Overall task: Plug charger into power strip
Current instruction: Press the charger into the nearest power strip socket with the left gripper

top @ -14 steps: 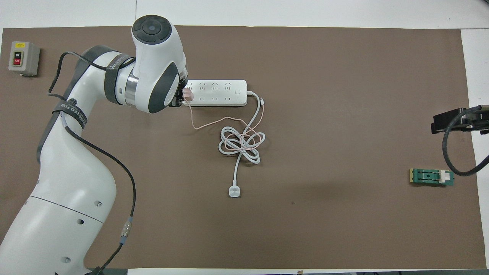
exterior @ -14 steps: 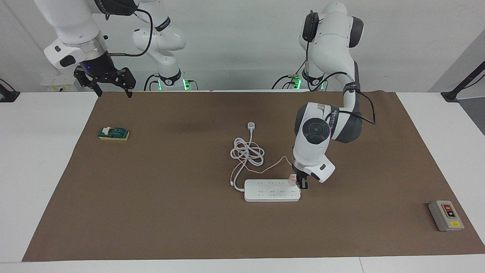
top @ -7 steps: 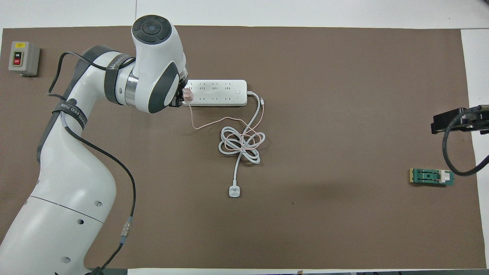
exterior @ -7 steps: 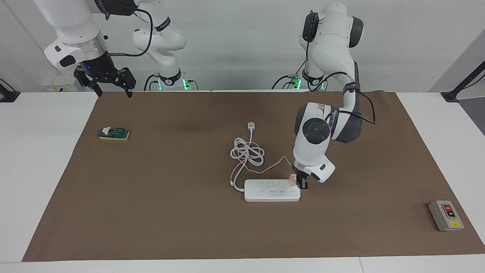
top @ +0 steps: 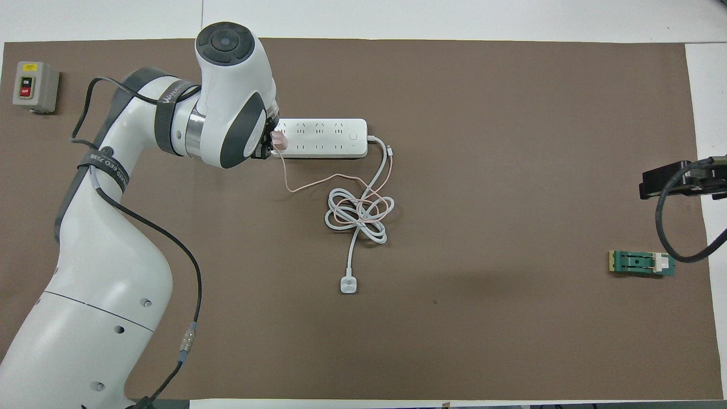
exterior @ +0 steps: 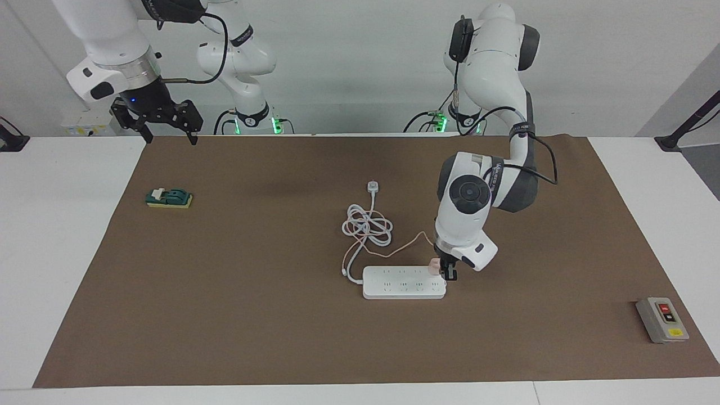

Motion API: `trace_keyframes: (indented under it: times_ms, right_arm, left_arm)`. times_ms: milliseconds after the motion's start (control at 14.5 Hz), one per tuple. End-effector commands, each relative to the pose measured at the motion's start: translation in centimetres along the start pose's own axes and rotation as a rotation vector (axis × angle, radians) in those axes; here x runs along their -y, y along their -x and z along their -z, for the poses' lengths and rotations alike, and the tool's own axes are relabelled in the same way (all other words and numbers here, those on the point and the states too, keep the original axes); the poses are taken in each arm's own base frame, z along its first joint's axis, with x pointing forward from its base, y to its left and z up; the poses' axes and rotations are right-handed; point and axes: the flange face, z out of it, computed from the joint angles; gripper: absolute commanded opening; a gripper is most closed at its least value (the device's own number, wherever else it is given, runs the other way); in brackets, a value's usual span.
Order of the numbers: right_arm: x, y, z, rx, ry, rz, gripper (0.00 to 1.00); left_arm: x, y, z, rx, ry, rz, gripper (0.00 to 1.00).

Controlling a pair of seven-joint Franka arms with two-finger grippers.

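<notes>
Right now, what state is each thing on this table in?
charger: sitting on the strip's end, in the left pincer
power strip: flat; its own plug lies loose
white cord: coiled
right pincer: open, waiting above the mat's edge
switch box: untouched
green block: untouched

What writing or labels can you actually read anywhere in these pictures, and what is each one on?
"ON": black button of the grey switch box, overhead view.
"OFF": red button just below it on that box.
Yellow label on the box: too small to read.
Black strap around the left arm: white lettering, too blurred to read.
Black band nearer that arm's wrist: lettering not legible.
The power strip and charger: no readable text.
</notes>
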Motion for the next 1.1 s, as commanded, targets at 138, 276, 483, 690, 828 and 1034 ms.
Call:
trace_keyframes:
  times_ms: [138, 276, 483, 690, 828, 1034]
  right_arm:
    - [0.1, 0.4, 0.2, -0.011, 0.004, 0.0, 1.0]
    - [0.1, 0.4, 0.2, -0.01, 0.004, 0.0, 1.0]
    - [0.1, 0.5, 0.1, -0.005, 0.004, 0.002, 1.0]
    - [0.1, 0.4, 0.2, -0.008, 0.004, 0.0, 1.0]
    - [0.1, 0.4, 0.2, -0.008, 0.004, -0.001, 1.0]
    - [0.1, 0.4, 0.2, -0.008, 0.004, 0.0, 1.0]
  left_arm:
    - [-0.4, -0.4, 0.4, 0.01, 0.006, -0.005, 0.0]
    - [-0.3, -0.7, 1.3, 0.012, 0.016, -0.001, 0.0]
    - [-0.3, -0.8, 1.5, 0.012, 0.019, 0.0, 0.0]
    - [-0.4, -0.7, 1.3, 0.014, 0.022, 0.0, 0.0]
    - [-0.4, -0.5, 0.8, 0.015, 0.02, 0.001, 0.0]
    - [-0.5, -0.4, 0.5, 0.015, 0.017, -0.001, 0.0]
